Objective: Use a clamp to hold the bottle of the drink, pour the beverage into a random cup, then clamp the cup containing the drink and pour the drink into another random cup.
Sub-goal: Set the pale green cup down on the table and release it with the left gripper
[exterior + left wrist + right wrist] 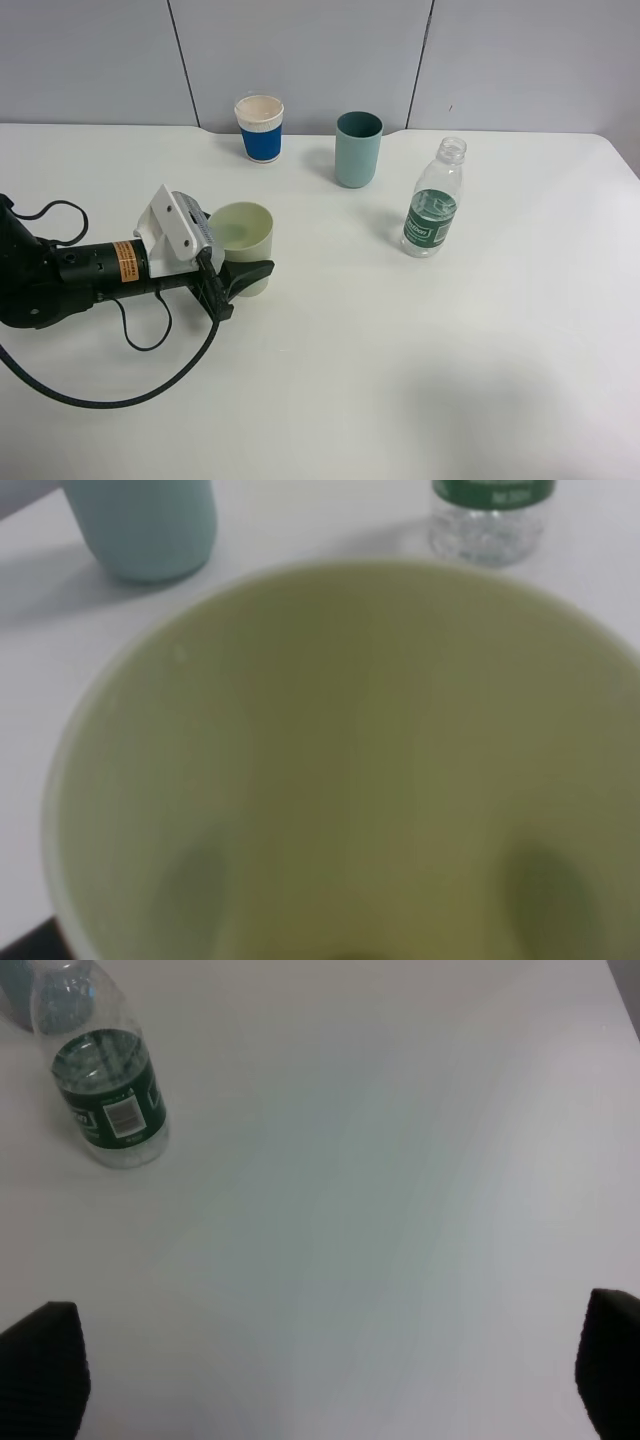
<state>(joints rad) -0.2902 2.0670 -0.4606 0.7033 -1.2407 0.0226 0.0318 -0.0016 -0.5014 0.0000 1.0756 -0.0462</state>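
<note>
The pale yellow-green cup (243, 232) stands upright on the table left of centre and fills the left wrist view (340, 760). My left gripper (247, 263) is closed round its lower part. One black finger (250, 272) shows in front, and the other is hidden behind the cup. Two dark finger shadows show through the cup wall. I cannot make out any liquid in the cup. The clear bottle (432, 205) with a green label stands uncapped at the right (105, 1090). My right gripper (325, 1370) is open and empty over bare table, away from the bottle.
A teal cup (358, 150) stands at the back centre and also shows in the left wrist view (140, 525). A white cup with a blue band (260, 128) stands at the back left. The left arm's black cable (130, 385) loops over the table's front left.
</note>
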